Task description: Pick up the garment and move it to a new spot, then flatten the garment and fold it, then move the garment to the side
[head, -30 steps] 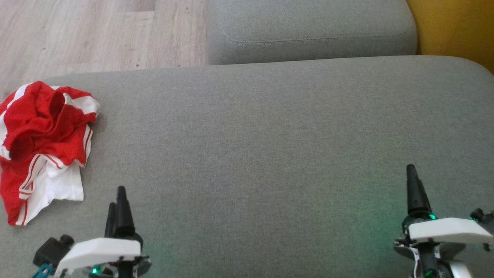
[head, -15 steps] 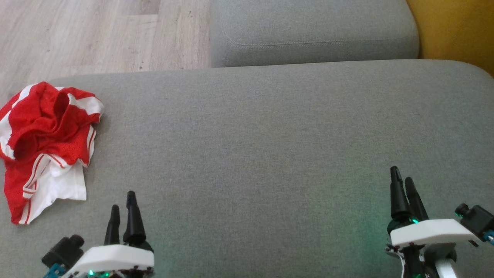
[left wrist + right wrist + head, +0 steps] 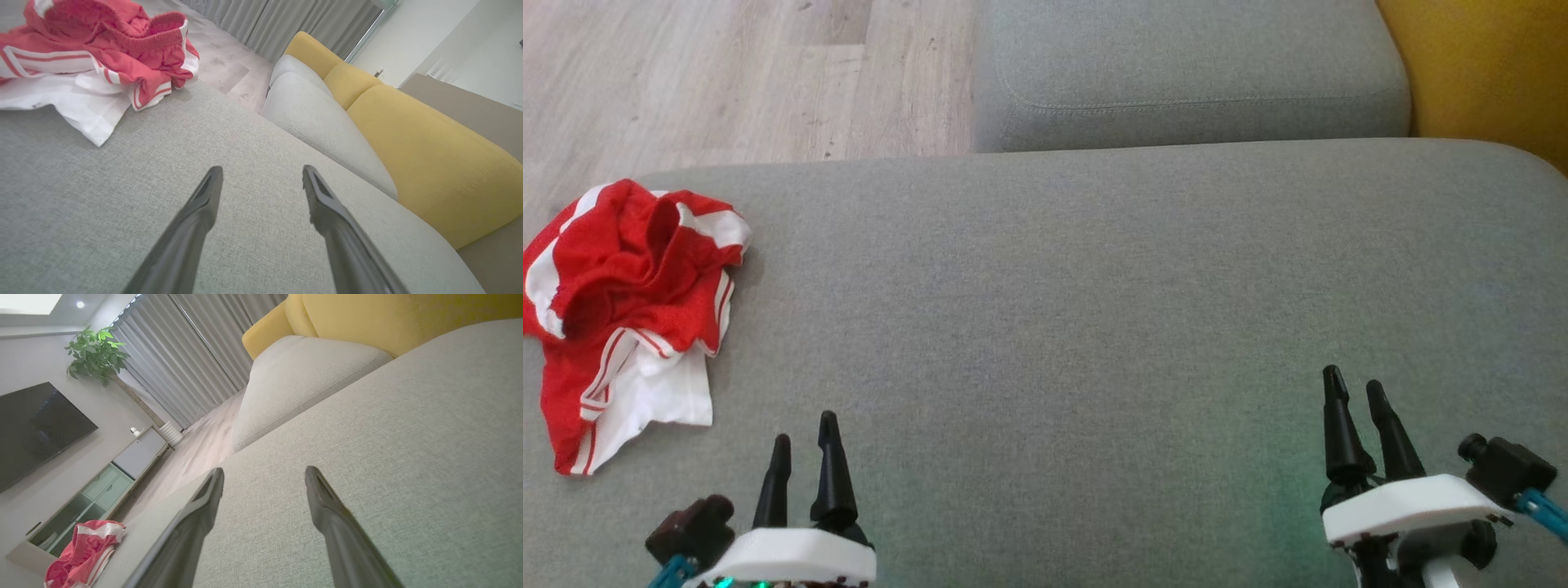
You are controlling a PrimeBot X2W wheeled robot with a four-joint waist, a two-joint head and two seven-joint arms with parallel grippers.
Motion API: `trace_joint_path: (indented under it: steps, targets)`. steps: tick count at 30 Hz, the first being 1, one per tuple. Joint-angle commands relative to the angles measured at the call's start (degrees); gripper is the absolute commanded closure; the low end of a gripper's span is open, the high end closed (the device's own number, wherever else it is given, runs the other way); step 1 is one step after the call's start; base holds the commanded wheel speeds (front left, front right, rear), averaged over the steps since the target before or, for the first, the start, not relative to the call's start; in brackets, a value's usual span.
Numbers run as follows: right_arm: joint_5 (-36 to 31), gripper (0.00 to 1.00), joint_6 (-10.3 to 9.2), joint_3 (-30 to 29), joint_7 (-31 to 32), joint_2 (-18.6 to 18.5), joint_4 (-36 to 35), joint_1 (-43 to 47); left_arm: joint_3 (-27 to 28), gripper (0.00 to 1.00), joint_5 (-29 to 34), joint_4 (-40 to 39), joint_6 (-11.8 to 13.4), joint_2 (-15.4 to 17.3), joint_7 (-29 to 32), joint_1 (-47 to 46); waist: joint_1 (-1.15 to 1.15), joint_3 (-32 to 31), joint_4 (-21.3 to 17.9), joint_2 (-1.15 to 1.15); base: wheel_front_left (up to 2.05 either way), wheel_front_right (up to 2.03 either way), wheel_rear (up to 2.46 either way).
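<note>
The left hand sits at the lower left of the head view, its two dark fingers spread apart and holding nothing, pointing up over the grey seat cushion. In the left wrist view the same fingers stand wide, with bare grey fabric between and beneath them. The right hand is at the lower right, well apart from the left. Its fingers are likewise parted and empty above the cushion.

The garment lies crumpled beside the left hand, near it but not touching. It is a red and white piece with striped edges. It rests on the far left end of the seat cushion, with a white flap trailing toward the robot and the red bulk bunched behind it. The left wrist view shows an elastic waistband among the red folds.

Beyond the seat cushion lies a second cushion, also grey. A yellow backrest is at the upper right. A wooden floor fills the upper left. The right wrist view takes in grey curtains, a plant, a dark television and a low cabinet.
</note>
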Motion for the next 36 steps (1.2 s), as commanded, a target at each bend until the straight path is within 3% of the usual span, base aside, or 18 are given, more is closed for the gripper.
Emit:
trace_joint_path:
  steps: [1, 36]
  targets:
    - [-2.3, 0.0, 0.28, 1.2, -1.0, -0.4, -2.2, -1.3, 0.7, 0.0, 2.2, -1.6, 0.3, 0.5, -1.1, -1.3, 0.0, -0.1, 0.0, 0.0, 0.0, 0.0, 0.0]
    - [-28.6, 0.0, 0.4, 4.7, -6.9, -0.5, -1.7, -0.9, -1.3, 0.0, 23.4, 2.2, 1.9, 0.8, -7.0, -0.6, 0.0, -1.0, 1.3, 0.0, 0.0, 0.0, 0.0]
